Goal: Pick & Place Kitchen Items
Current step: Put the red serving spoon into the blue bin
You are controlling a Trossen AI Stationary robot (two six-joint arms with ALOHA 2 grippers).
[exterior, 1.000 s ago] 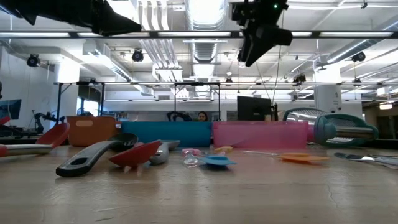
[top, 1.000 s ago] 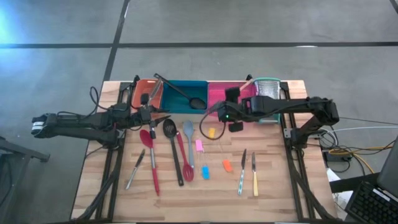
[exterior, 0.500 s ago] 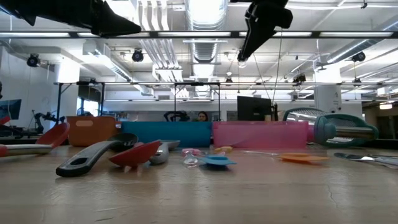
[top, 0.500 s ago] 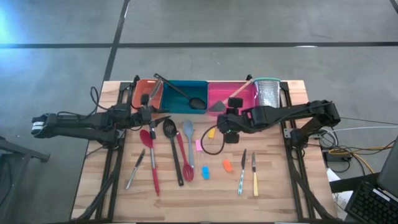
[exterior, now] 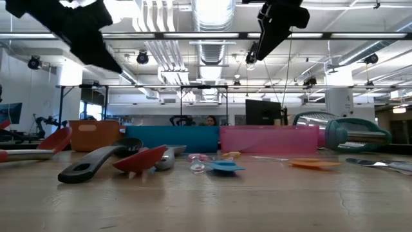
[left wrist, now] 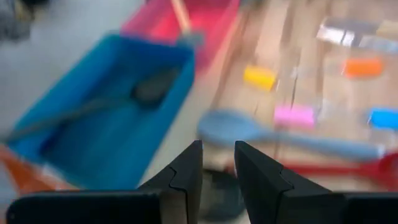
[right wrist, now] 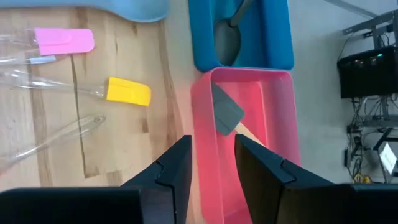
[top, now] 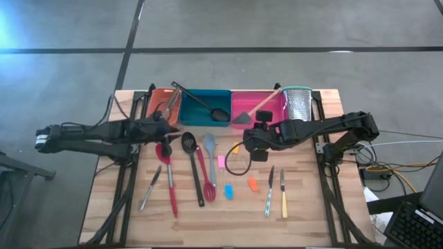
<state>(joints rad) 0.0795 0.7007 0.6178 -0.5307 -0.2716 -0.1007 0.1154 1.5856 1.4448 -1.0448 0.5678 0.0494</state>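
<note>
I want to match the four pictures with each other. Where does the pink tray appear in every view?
High view: pink tray at the table's far edge, right of the teal tray.
Low view: pink tray right of centre, behind the utensils.
Left wrist view: at the top, blurred.
Right wrist view: ahead of the fingers.
Shared landmark: the teal tray beside it.

Bare wood along the near table edge (top: pixel 208 232), utensils (top: pixel 197 169) crowding the middle, trays (top: pixel 201 100) and grater (top: pixel 299 104) lining the far edge

orange tray (top: pixel 160 97), teal tray (top: pixel 197 114), pink tray (top: pixel 243 102), box grater (top: pixel 299 104), wooden table (top: pixel 311 207)
</note>
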